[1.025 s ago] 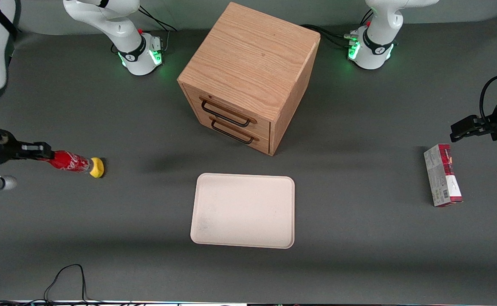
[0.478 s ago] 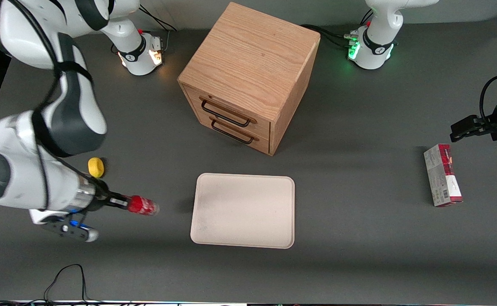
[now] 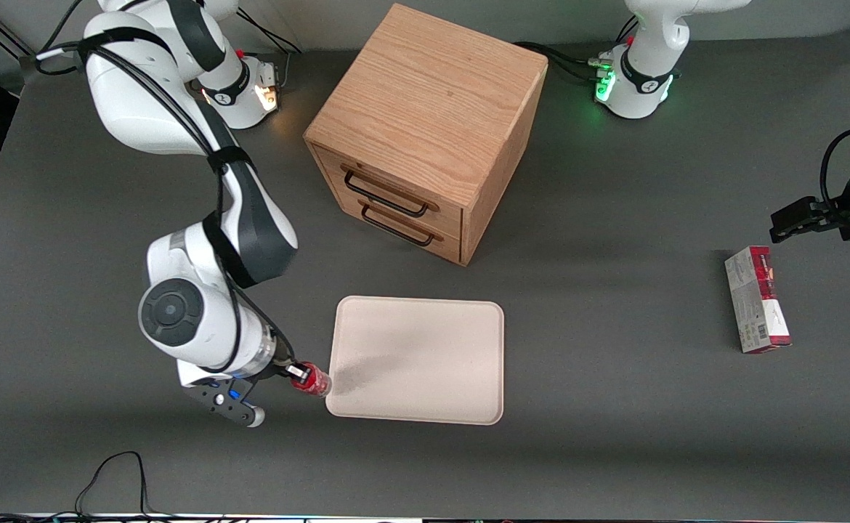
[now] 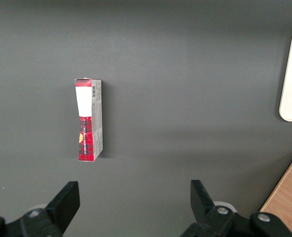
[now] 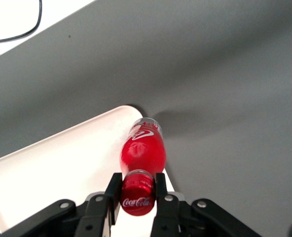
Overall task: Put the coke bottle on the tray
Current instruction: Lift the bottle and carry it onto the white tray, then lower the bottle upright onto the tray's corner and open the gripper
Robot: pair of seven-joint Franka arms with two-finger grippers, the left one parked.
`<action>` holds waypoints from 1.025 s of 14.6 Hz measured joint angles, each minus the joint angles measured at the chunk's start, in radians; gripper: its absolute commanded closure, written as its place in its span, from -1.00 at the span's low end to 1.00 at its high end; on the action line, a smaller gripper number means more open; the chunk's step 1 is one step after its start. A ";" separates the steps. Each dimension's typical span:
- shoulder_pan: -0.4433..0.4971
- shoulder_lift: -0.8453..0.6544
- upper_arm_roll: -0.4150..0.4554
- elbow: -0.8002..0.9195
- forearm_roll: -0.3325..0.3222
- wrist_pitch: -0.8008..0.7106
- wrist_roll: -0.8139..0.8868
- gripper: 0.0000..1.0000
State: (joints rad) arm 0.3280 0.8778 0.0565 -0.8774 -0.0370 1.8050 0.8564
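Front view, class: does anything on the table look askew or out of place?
Only the carton lies flat on its side, toward the parked arm's end. The hand carries the coke bottle about upright at the tray corner, which is expected.

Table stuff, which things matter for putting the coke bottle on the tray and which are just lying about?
Job: coke bottle, clamped at its cap by the gripper, above the tray's corner; tray.

Lying about: wooden drawer cabinet; red-and-grey carton, toward the parked arm's end.
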 measured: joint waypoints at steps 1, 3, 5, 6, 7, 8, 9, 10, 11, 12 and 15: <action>0.006 0.007 0.000 0.002 -0.012 0.004 0.012 1.00; 0.018 0.018 0.000 0.003 -0.035 0.013 0.030 1.00; 0.035 0.029 0.001 0.003 -0.041 0.026 0.058 1.00; 0.044 0.033 0.001 0.003 -0.042 0.029 0.070 1.00; 0.052 0.037 0.001 0.003 -0.043 0.033 0.080 1.00; 0.060 0.040 0.001 0.003 -0.043 0.036 0.088 1.00; 0.067 0.043 0.001 0.003 -0.043 0.039 0.096 1.00; 0.072 0.045 0.001 0.003 -0.044 0.043 0.103 1.00; 0.076 0.046 0.001 0.003 -0.046 0.046 0.108 1.00; 0.078 0.046 0.001 0.003 -0.050 0.048 0.110 1.00; 0.079 0.047 0.001 0.003 -0.054 0.060 0.112 -0.94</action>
State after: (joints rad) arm 0.4070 0.9244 0.0571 -0.8740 -0.0913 1.8652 0.9681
